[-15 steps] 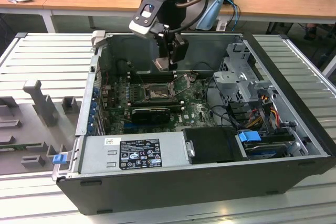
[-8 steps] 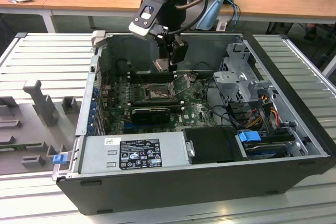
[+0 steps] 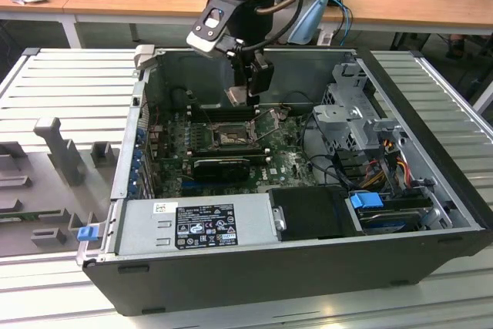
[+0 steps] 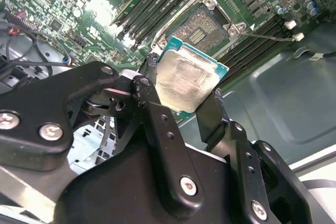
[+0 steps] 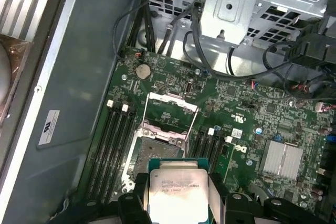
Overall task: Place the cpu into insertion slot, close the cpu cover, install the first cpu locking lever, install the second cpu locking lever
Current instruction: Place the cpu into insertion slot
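Second wrist view: gripper [image 4: 182, 85] is clamped on two opposite edges of the cpu [image 4: 189, 74], metal top facing the camera. It's square, so no long axis. I see it hanging above the insertion slot [image 4: 207, 27], apart from it. The cpu cover [image 5: 173, 100] stands open, memory slots [image 5: 113, 145] flank the socket, and there is open room above it.

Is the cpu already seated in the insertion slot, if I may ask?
No, in the second wrist view the cpu is clamped in the gripper, apart from the bare insertion slot.
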Tool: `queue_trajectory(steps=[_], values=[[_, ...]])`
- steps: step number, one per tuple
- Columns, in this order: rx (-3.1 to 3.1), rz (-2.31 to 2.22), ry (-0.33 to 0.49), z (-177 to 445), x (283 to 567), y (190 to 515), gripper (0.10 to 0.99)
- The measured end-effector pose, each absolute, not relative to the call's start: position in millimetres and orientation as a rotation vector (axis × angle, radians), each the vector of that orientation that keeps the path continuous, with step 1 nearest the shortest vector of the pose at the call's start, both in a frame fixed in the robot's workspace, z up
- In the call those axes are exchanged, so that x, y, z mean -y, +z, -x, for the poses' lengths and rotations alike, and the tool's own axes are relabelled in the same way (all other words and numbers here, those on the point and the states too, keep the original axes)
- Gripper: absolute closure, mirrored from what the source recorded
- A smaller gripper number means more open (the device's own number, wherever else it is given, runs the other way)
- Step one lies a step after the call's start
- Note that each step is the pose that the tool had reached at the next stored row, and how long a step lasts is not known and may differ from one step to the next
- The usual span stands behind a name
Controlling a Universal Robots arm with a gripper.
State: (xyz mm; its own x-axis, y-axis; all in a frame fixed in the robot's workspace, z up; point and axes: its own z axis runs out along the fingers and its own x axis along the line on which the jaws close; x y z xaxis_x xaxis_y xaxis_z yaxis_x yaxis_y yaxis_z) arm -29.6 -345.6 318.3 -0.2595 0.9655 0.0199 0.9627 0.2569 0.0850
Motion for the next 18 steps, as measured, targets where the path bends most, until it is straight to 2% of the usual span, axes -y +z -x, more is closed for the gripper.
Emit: queue_trajectory(steps=[18], values=[[-2.191, -2.184, 0.115, 30, 346, 306, 0.545]])
